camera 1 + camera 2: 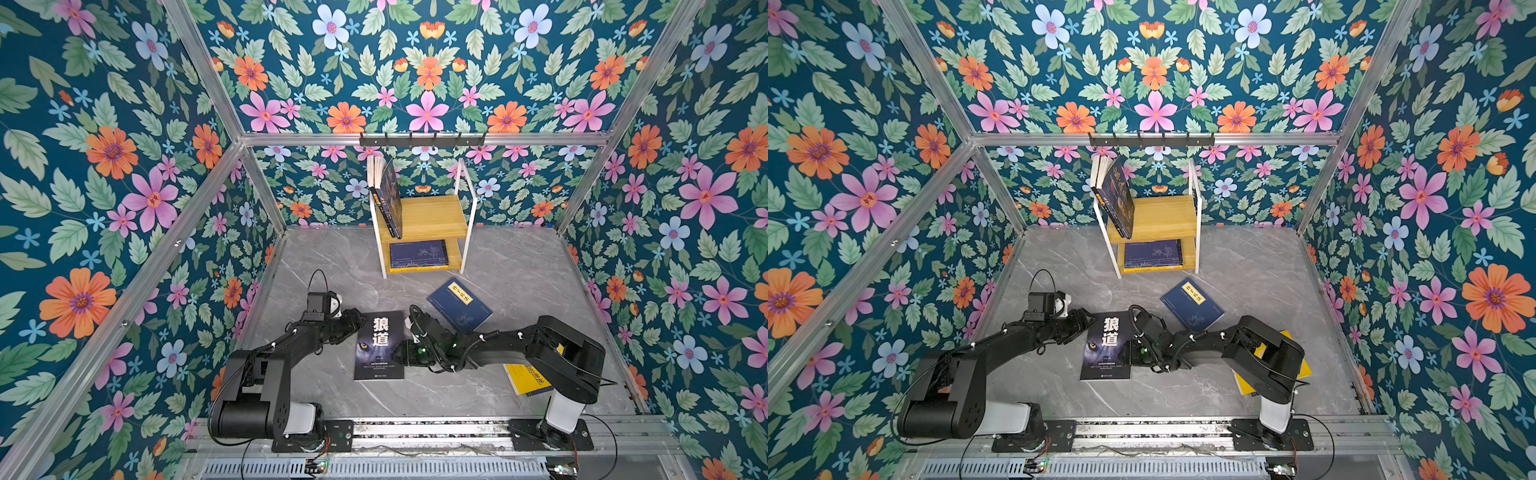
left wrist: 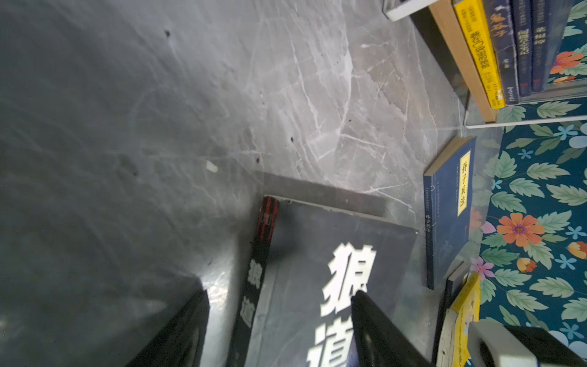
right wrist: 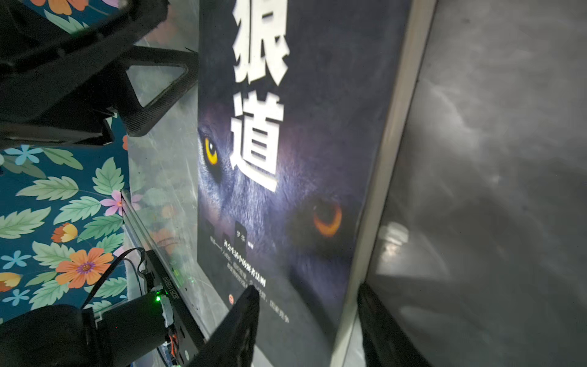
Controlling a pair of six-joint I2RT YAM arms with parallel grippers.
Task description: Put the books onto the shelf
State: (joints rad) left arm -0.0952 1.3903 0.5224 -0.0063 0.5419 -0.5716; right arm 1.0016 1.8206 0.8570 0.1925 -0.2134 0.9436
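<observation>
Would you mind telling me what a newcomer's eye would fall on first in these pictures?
First comes the loud floral wallpaper on every wall around the grey marbled table. Then, mid-table, the black wolf-eyed book lies cover up, with the left claw at its spine and the right claw at its page edge. Behind it stands the small wooden shelf, with a few books on it.
</observation>
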